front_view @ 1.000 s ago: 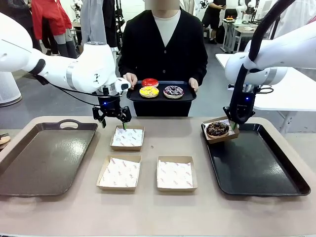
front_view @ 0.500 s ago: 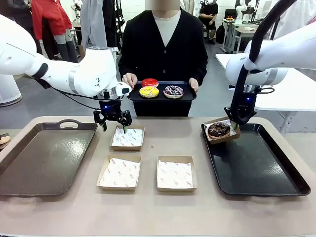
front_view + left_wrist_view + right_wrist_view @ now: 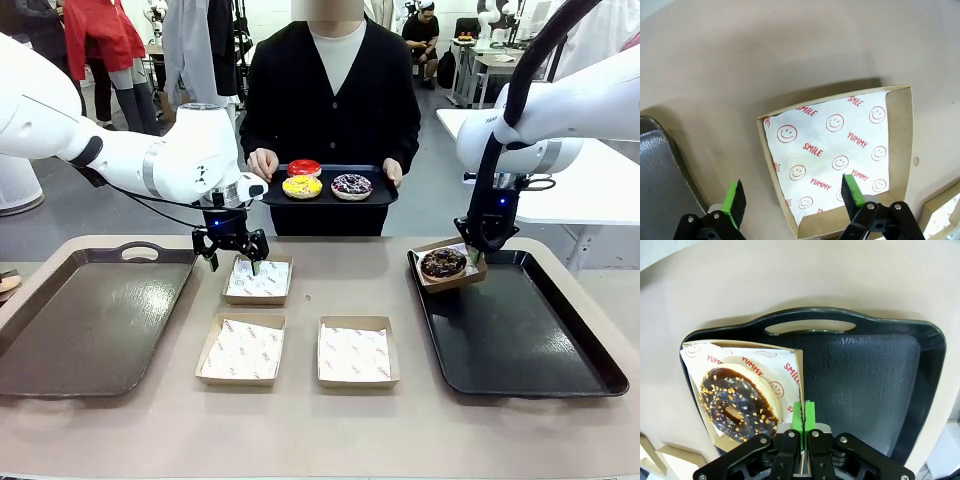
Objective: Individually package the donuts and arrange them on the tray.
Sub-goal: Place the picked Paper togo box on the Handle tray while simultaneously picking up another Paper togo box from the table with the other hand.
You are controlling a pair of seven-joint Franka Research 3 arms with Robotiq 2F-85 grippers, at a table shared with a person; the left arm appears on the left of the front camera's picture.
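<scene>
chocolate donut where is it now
Front view, robot's right side: the chocolate donut sits in a paper-lined box at the far left corner of the black tray, right end effector shut on the box rim.

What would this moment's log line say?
left end effector: open, over empty box | right end effector: shut on donut box, at tray corner

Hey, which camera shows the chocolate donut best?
The right wrist view: the chocolate donut is close, seen from above, nut bits and hole clear, in the box the right gripper pinches. The front view shows it small, at a low angle. The left wrist view faces an empty lined box.
</scene>
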